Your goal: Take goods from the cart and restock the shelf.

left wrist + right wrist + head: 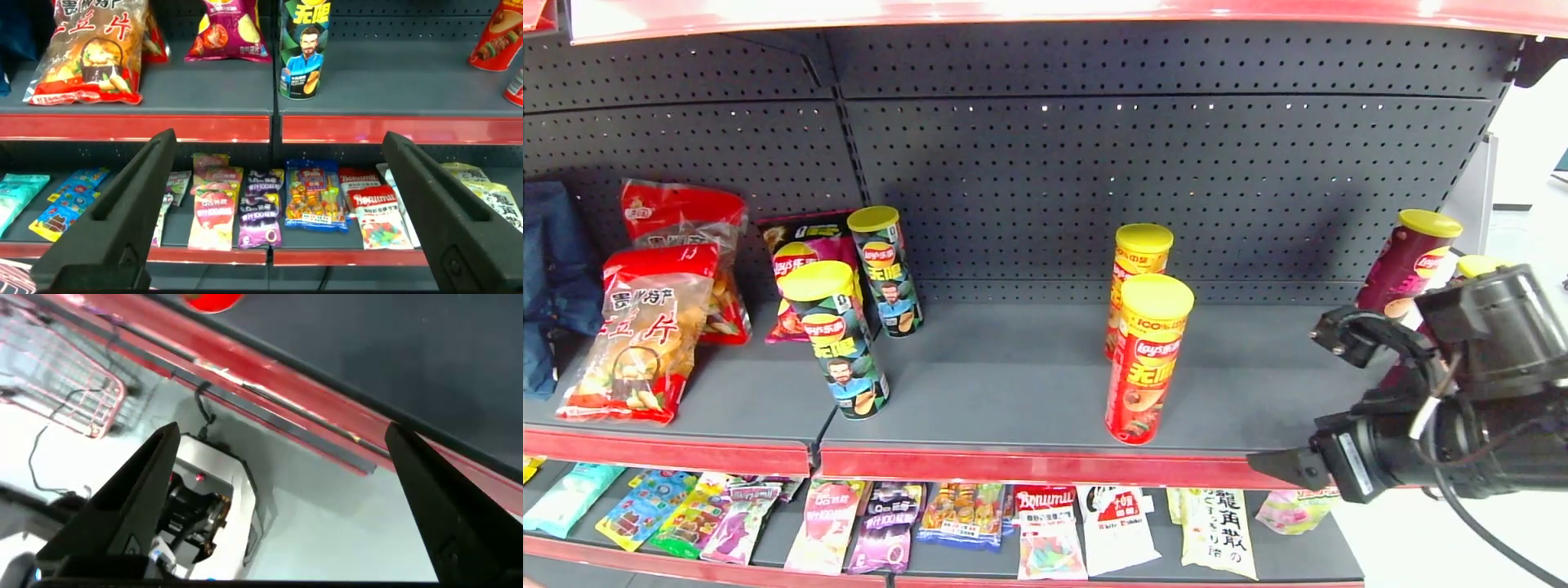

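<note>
Spanning the head view, the dark grey metal shelf with a perforated back and a red front lip (pixel 1029 384) has bare board on either side of its central stock. The pinkish-red wire cart (pixel 78 380) stands on the pale floor, apart from the shelf. Its load is too indistinct to name, so I cannot say which item comes next.

The right gripper (pixel 282 431) hangs off the shelf's right end, about level with the red lip, its fingers spread wide with nothing between them. The left gripper (pixel 279 139) faces the shelf front at the lower tier, equally wide and empty.

On the board, two red-and-clear plastic snack bags (pixel 641 335) lean at the left. Beside them stand two dark green cardboard canisters with yellow lids (pixel 837 343). Two red cardboard canisters with yellow plastic lids (pixel 1147 359) stand mid-shelf, one behind the other. A maroon canister (pixel 1409 261) tilts at the far right. Small flat foil sachets (pixel 886 523) lie in a row on the tier beneath.

If the cart holds more canisters, they should be light, stiff and glossy — likely to slip, and tall enough to topple. The best hold is probably across the tube's middle, clear of the lid, with moderate squeeze. Bags would be soft and crushable — pinch the top seam.
</note>
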Available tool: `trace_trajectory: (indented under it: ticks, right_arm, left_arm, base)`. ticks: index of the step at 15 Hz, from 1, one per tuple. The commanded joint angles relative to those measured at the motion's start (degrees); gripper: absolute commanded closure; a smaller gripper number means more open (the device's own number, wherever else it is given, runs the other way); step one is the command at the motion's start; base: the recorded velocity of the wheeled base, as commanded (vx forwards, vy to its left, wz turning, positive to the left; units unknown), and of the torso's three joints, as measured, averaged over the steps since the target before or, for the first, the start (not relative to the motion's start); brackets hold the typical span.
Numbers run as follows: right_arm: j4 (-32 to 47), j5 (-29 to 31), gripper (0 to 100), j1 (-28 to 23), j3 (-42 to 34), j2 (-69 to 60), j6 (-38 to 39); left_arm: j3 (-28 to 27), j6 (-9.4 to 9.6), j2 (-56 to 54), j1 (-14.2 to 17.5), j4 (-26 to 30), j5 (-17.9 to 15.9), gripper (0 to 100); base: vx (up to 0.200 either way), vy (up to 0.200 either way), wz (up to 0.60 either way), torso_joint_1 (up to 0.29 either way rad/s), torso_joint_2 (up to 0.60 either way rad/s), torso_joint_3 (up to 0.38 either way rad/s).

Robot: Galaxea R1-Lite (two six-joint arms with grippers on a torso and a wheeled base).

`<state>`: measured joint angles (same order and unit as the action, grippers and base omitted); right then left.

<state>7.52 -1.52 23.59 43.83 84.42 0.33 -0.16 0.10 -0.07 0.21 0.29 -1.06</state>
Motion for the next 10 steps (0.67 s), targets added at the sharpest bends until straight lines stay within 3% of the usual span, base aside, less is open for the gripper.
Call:
trace_trajectory:
  ticks: [1, 4, 10]
  right_arm:
    - [-0.2, 2.1, 0, 1.2, 2.9, 8.6, 2.0]
    - [-0.3, 3.8, 0, 3.4, 5.7, 12.6, 7.3]
    - [-4.2, 5.7, 0, 5.2, 7.1, 17.4, 8.5]
  left_arm:
    - [0.0, -0.01, 0.1, 0.1, 0.0, 0.0, 0]
    - [0.0, -0.01, 0.1, 0.1, 0.1, 0.0, 0]
    - [0.0, -0.01, 0.1, 0.0, 0.0, 0.0, 0]
  base:
    - [0.0, 0.0, 0.0, 0.0, 0.0, 0.0]
    - [0.0, 0.0, 0.0, 0.0, 0.0, 0.0]
    - [0.0, 0.0, 0.0, 0.0, 0.0, 0.0]
